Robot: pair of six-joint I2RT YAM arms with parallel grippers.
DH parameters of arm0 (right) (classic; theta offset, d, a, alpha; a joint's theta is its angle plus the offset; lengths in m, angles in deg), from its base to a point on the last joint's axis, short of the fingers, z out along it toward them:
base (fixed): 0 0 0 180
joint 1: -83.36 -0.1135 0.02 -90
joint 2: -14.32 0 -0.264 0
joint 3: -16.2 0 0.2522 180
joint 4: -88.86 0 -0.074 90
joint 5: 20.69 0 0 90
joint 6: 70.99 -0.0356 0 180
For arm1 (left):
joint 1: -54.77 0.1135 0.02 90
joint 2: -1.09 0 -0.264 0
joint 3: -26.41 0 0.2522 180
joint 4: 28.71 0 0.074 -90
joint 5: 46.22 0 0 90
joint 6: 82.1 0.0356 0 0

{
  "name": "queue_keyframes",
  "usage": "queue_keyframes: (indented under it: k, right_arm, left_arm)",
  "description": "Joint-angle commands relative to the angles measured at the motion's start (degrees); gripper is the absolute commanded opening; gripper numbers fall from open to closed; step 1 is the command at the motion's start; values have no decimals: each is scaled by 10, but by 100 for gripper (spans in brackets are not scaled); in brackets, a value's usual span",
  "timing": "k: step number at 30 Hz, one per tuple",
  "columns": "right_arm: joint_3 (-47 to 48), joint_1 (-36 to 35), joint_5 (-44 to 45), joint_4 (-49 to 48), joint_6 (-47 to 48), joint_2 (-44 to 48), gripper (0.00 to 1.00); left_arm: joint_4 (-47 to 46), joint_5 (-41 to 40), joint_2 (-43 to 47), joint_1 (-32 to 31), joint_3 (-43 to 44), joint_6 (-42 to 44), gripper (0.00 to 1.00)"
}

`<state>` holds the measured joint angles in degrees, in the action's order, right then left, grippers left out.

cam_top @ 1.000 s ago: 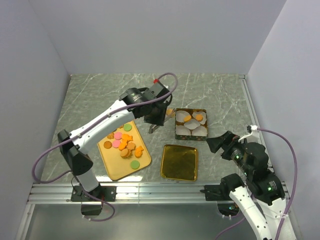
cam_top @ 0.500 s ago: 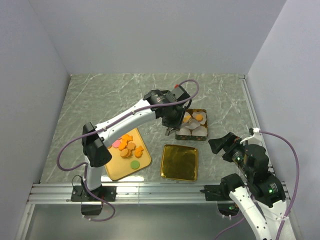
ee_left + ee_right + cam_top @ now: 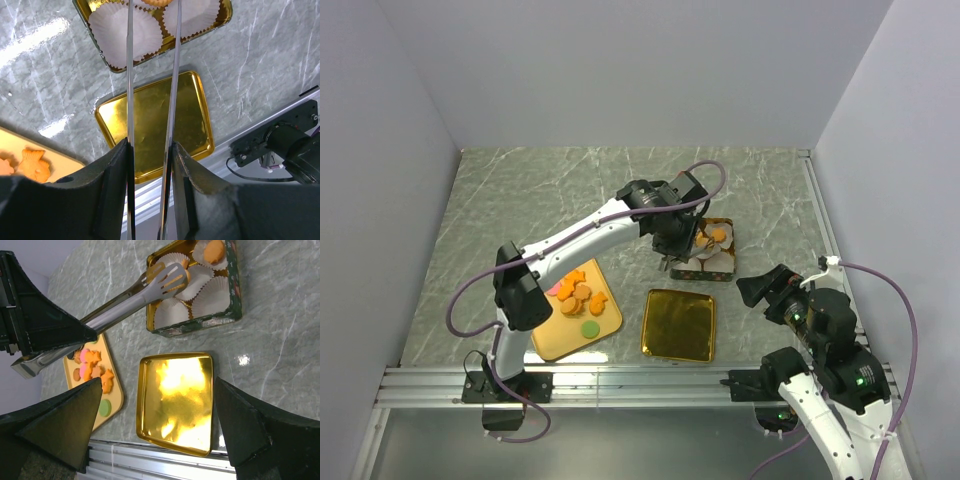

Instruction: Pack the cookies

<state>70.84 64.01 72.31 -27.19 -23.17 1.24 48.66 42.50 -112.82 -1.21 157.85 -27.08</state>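
Since the earlier frame, the left arm [image 3: 590,230] has been swung to the right and is now stretched over the tin [image 3: 200,322]. One pair of metal tongs [image 3: 120,310] is clamped in the left gripper [image 3: 150,145]. The two blades are pressed between its fingers, and their slotted tips are held above the tin's paper cups [image 3: 125,27]. The right gripper [image 3: 159,385] is spread wide with nothing in it.

One tin, one gold lid [image 3: 175,400] and one tray are counted. The lid is laid flat to the right of the tray, just on the near side of the tin. The cookies [image 3: 582,292] are small flat rounds and fish-like shapes, mostly orange, with pink, brown and one green. At least six are left on the tray, and one orange cookie [image 3: 216,249] is seen in a far cup.

Another orange piece seems to be pinched at the tong tips, but it is cut off in the left wrist view and half covered in the right one. At least five cups are made out. The tin's far corner is cropped, and part of the tray is hidden behind the right gripper's finger.
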Motion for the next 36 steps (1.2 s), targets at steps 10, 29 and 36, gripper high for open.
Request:
queue_keyframes:
  k: [10, 29, 36]
  right_arm:
    - [-7, -2, 6, -29, -5, -8, 100]
    - [-12, -2, -5, -48, 0, -29, 100]
    - [-12, -2, -6, -53, 2, -31, 100]
  left_arm:
    - [-18, 1, -24, -4, 40, 2, 34]
    - [-5, -16, -64, -4, 84, 9, 45]
    - [4, -25, -70, -4, 103, 13, 49]
